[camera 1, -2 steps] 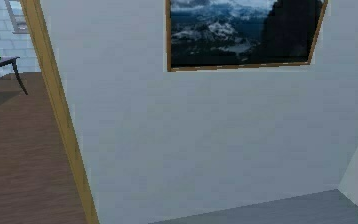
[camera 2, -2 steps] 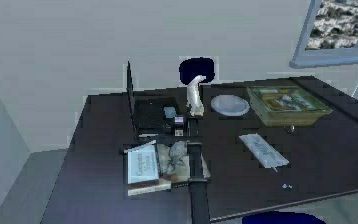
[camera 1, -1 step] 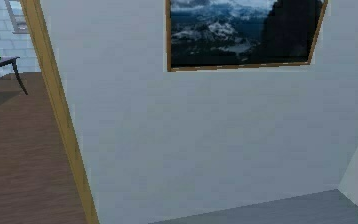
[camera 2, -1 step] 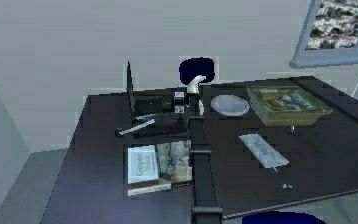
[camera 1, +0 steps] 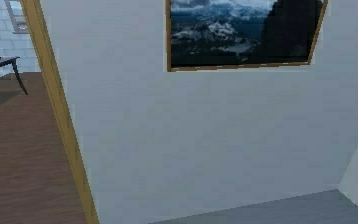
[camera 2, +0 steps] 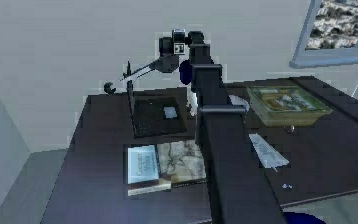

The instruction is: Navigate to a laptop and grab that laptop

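On the dark brown wooden table (camera 2: 107, 125) in the arm side view stands an open, dark laptop, its screen upright at the left, with a small grey patch on its flat base. It sits toward the table's far side, just left of the dark square bar of the arm (camera 2: 222, 130), which crosses the tabletop from the bottom edge. At the arm's far end, the black two-finger gripper (camera 2: 119, 82) reaches out to the left, above the laptop's far left corner in the picture. Whether it touches the laptop, or holds anything, cannot be told.

Nearer than the laptop lies an open book with pale printed pages (camera 2: 167, 165). Right of the arm lie a green rectangular framed tray (camera 2: 287, 103) and a white strip of paper (camera 2: 267, 150). A small blue rounded thing (camera 2: 186, 72) shows just left of the arm's upper part.

Ahead, the forward view shows a pale grey wall (camera 1: 187, 140) bearing a wood-framed mountain picture (camera 1: 242, 35). A light wooden door frame (camera 1: 62, 120) stands at the left, with brown plank floor (camera 1: 17, 150) beyond it.
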